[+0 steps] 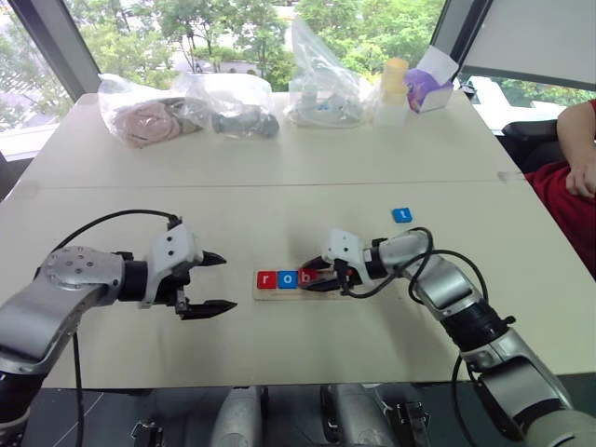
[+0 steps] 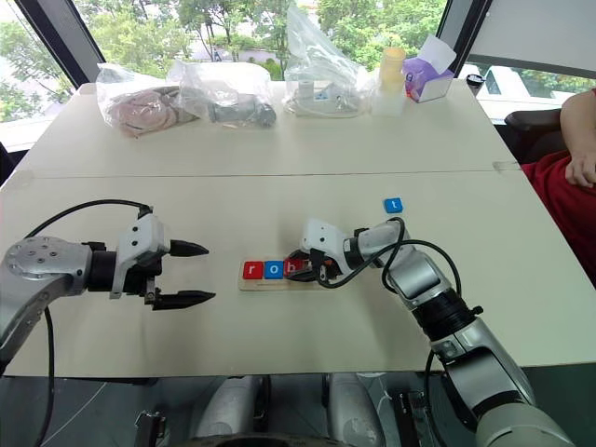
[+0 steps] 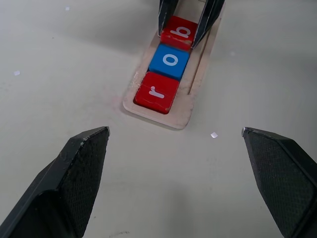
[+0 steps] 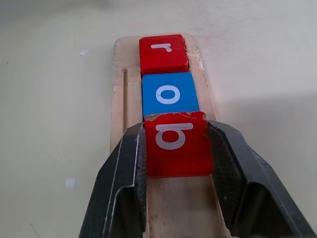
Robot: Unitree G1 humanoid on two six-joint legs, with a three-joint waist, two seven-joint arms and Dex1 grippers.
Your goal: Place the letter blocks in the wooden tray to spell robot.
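While the left gripper (image 1: 212, 280) hangs over bare table (image 1: 112, 186) on the left, its jaws spread wide and holding nothing, the work itself sits at centre.

The tray (image 3: 184, 106) lies flat on the table just right of that gripper. Two blocks are seated in it, touching in a row: red r (image 4: 163, 53) at the left end, blue o (image 4: 169, 94) next. The red b (image 4: 177, 144), third, sits higher, not yet down in the slot. The remaining length of the tray to the right is largely hidden by the arm.

The right gripper (image 4: 177, 168) reaches in from the right along the tray. Its fingers (image 4: 126, 168) flank the b on both side faces, close against it. Whether they are gripping or just letting go cannot be told.

Further right and toward the far side, a blue t (image 1: 401, 215) lies face up on the table, well apart from the tray.

Count: four blocks visible, two red and two blue; two down in the tray, the b not yet, one outside. The second o is not found. One tray. Two grippers.

Handling, as judged: the blocks look small, rigid and light, with smooth painted faces and square edges. The b shows chipped paint on one edge, so the finish is prone to wear. The sound hold is across two opposite side faces, fingers parallel, as on the b. A tile lying flat offers little height above the table, so fingertips must come low. The tray appears light enough to shift if nudged.
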